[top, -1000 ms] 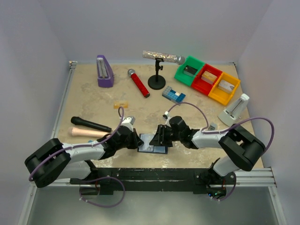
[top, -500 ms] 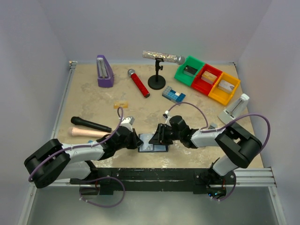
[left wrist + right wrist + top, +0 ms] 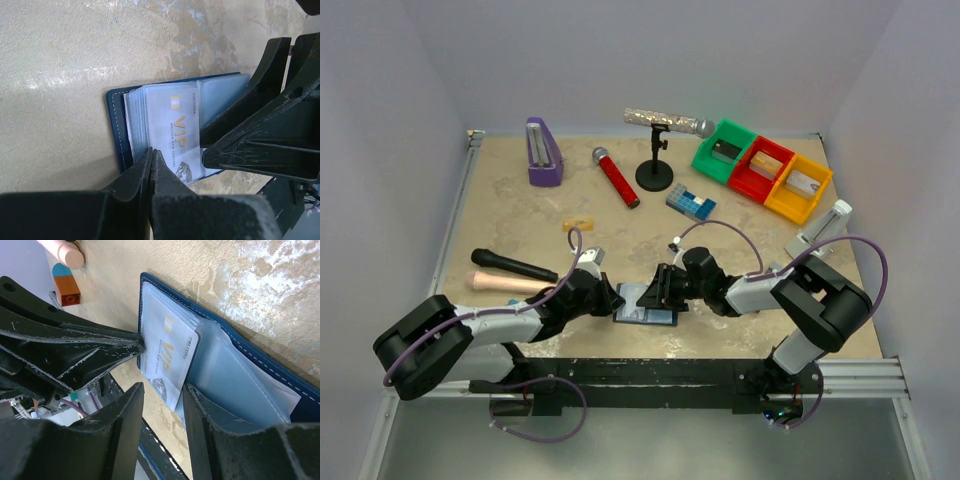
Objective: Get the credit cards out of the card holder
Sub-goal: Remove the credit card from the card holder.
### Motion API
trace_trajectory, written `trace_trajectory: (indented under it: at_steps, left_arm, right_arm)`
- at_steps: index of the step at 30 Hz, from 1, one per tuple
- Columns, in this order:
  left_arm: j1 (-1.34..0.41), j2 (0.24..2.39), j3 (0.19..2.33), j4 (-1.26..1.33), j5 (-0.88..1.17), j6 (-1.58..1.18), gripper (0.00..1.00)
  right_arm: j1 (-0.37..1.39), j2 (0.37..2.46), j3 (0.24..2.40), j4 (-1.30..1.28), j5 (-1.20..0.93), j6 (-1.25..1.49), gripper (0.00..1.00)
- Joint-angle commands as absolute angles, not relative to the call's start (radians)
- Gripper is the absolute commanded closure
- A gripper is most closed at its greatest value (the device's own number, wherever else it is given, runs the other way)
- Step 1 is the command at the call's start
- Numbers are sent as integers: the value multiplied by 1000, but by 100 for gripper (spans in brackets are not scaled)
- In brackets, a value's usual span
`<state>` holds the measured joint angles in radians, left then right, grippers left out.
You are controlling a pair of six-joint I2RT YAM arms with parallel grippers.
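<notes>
The card holder (image 3: 645, 306) lies open on the table near the front edge, dark blue with pale pockets, and also shows in the left wrist view (image 3: 115, 125) and the right wrist view (image 3: 260, 360). A silver-grey credit card (image 3: 175, 132) printed "VIP" sticks partly out of its left pocket stack (image 3: 167, 357). My left gripper (image 3: 613, 301) is shut, its tips (image 3: 151, 151) resting at the left edge of the pockets beside the card. My right gripper (image 3: 661, 291) is open, and its jaws (image 3: 164, 407) straddle the card's protruding end without closing on it. Other cards are hidden.
A black microphone (image 3: 514, 265) and a pink handle (image 3: 505, 283) lie just behind my left arm. An orange-and-blue block (image 3: 67, 287) sits nearby. Further back are a blue-and-white brick block (image 3: 691, 203), a red microphone (image 3: 616, 177), a microphone stand (image 3: 655, 175), a purple metronome (image 3: 543, 153) and three coloured bins (image 3: 760, 168).
My right arm's elbow has swung slightly left. Both grippers stay at the card holder with almost no visible movement.
</notes>
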<state>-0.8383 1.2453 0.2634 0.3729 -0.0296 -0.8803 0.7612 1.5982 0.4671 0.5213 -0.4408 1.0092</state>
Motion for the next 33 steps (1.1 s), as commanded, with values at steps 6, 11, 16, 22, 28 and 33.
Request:
trace_trajectory:
  at_steps: [6,11,16,22,28,33]
  left_arm:
    - [-847,1278,232,333,-14,-890,100]
    - [-845,1272,230,330,-15,-893,100]
    - [-847,1262,232,318,-17,-894,100]
    - [-847,1241,235,301,-15,-896,89]
    - [-845,1215,235,288,-17,-896,83]
    - [-847,1216,238,288,-17,-894,85]
  right_arm:
    - [762,1600,466,532,-428,1000,55]
    - [761,1592,468,502,-416,989,53]
    - [761,1595,471,486,-411,985,52]
    - [759,1598,483,450,-407,969,50]
    - [759,1594,488,417,-391,956,49]
    - [761,1588,491,416,-396,950,50]
